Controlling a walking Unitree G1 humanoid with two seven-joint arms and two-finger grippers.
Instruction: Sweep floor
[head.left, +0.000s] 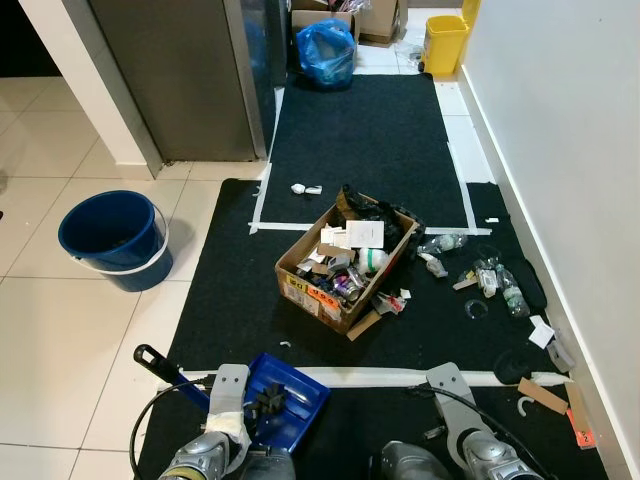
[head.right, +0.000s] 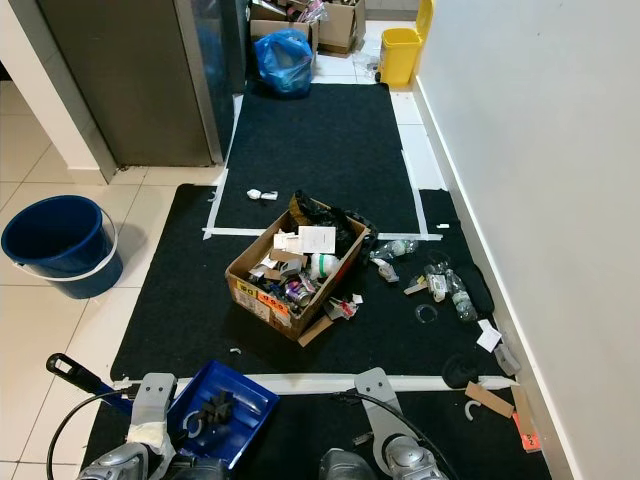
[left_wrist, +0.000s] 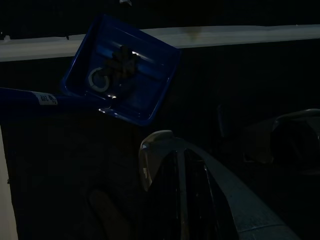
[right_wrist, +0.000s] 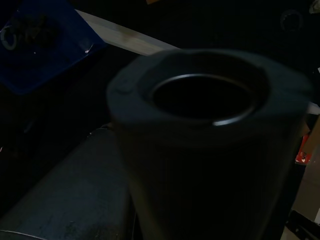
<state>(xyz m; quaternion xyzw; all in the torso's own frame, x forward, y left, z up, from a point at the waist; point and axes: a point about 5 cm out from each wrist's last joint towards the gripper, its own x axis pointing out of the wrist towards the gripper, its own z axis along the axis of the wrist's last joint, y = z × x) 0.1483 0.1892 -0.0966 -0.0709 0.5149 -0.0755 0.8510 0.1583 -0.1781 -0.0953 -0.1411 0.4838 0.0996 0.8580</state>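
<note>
Blue plastic dustpan (head.left: 290, 400) flat on black mat (head.left: 230, 300).

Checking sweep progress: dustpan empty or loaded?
Loaded. The blue dustpan holds a dark clump of debris and a small pale ring, seen in the head and left wrist views.

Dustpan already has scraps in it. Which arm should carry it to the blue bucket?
Left, probably: the blue dustpan lies beside the left arm, and the blue bucket stands on that side too.
</note>
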